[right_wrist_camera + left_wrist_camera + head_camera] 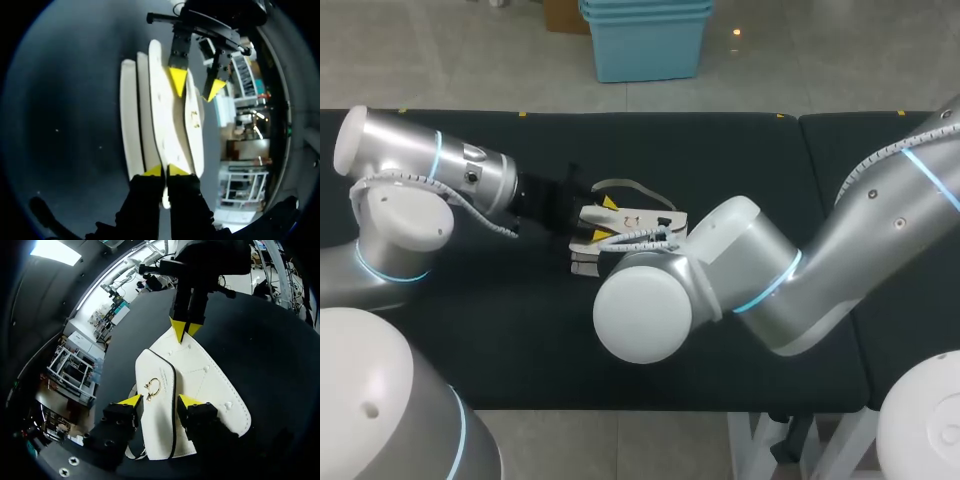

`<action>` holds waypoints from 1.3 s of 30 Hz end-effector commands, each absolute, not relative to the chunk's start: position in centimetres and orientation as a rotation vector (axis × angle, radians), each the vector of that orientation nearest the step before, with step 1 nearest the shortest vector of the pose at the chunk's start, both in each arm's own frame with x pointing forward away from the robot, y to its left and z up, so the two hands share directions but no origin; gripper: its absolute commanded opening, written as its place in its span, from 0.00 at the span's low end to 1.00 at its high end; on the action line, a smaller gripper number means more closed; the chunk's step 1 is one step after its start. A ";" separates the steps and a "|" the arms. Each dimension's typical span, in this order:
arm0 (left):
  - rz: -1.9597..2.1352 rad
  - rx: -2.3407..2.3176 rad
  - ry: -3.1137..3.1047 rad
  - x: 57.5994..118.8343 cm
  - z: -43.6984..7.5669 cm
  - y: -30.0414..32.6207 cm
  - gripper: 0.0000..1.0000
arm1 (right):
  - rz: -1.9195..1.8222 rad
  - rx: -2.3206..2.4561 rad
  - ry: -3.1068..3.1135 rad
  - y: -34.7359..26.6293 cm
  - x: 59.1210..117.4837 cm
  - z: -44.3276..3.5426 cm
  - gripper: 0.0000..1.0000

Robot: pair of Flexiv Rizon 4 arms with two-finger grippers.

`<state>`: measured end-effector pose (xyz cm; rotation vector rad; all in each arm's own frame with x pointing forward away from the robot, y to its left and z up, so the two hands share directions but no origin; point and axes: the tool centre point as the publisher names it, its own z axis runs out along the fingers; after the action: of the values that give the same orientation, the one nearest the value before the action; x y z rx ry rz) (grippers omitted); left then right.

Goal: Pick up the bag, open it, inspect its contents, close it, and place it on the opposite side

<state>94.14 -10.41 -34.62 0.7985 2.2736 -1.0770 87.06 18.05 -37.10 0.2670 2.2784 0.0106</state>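
right gripper (165, 171): clenched on bag (207, 377) edge | left gripper (160, 401): released, fingers wide, flap (156, 367) between them

Your black desk (720, 160) carries one thing: the white bag (642, 218), resting near its middle.

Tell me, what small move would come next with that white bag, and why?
Probably the left gripper backs away from the bag, as it has just let go of the flap. Its fingers stand open on either side of the flap with the gold clasp, while the right gripper is shut on the bag's other end, steadying it.
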 end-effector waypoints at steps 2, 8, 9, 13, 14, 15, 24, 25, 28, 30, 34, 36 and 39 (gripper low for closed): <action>-1.142 0.798 2.225 93.5 -33.2 -9.1 0.96 | 0.010 0.268 2.276 18.1 87.1 -37.3 0.00; -1.293 0.808 2.156 93.4 -31.3 -8.5 0.95 | 0.010 0.268 2.276 18.1 87.1 -37.3 0.00; -1.309 0.795 2.150 93.6 -31.0 -8.3 0.93 | 0.010 0.268 2.276 18.1 87.1 -37.3 0.00; -1.341 0.715 2.170 94.3 -30.2 -8.0 0.85 | 0.010 0.268 2.276 18.1 87.1 -37.3 0.00; -1.338 0.698 2.185 94.4 -30.1 -8.0 0.84 | 0.010 0.268 2.276 18.1 87.1 -37.3 0.00; -1.331 0.671 2.210 94.5 -29.9 -8.0 0.84 | 0.010 0.268 2.273 18.1 87.1 -37.0 0.00; -1.210 0.546 2.393 94.0 -28.6 -8.0 1.00 | 0.032 0.239 2.295 18.0 86.4 -34.4 1.00; -1.212 0.546 2.405 94.0 -28.5 -8.0 1.00 | 0.024 0.233 2.294 18.0 86.3 -34.2 1.00; -1.193 0.513 2.446 93.9 -28.3 -7.8 1.00 | 0.010 0.197 2.333 18.0 85.9 -33.5 1.00; -1.162 0.483 2.486 93.8 -28.2 -7.7 1.00 | -0.003 0.173 2.372 18.0 85.7 -33.1 1.00; -1.103 0.437 2.577 93.6 -27.9 -7.5 1.00 | -0.053 0.144 2.439 17.7 85.9 -31.9 1.00; -1.099 0.412 2.616 93.5 -27.8 -7.5 1.00 | -0.083 0.141 2.494 17.5 86.2 -31.2 1.00; -1.043 0.384 2.682 93.2 -27.4 -7.3 1.00 | -0.085 0.116 2.552 17.3 86.6 -29.9 1.00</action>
<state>93.06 -7.27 -28.35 0.4004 2.6062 -1.1266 86.05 17.48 -31.83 0.1177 2.4175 -0.0681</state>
